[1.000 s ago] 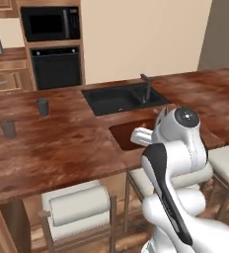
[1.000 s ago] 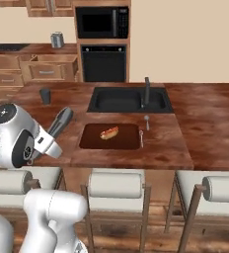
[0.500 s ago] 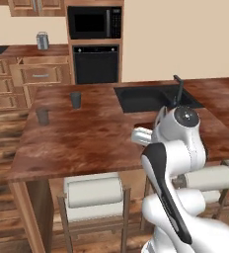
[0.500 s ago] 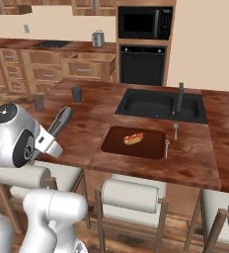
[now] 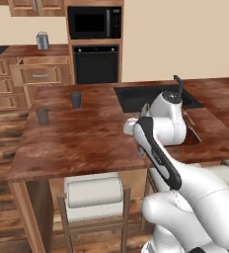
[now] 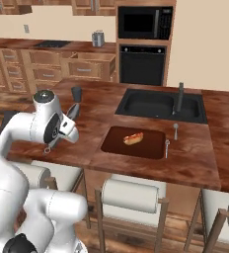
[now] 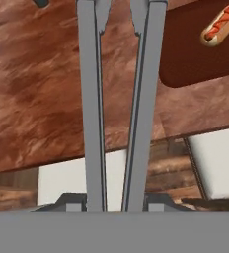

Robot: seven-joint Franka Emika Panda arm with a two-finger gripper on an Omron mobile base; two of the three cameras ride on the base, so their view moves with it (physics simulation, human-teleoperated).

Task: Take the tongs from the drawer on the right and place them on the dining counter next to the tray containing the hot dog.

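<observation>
tongs (image 7: 119, 99): grey, two thin arms, held above counter edge | tray (image 6: 133, 142): dark, flat on counter (image 6: 195, 158) before sink, holds hot dog | drawer (image 6: 89, 65): pulled open

No text, label, brand, number or sign can be read in any of the views. The front of the microwave (image 6: 145, 22) at the upper middle of the right base view and the oven (image 5: 96, 64) below it are rendered plain, with no legible markings.
</observation>
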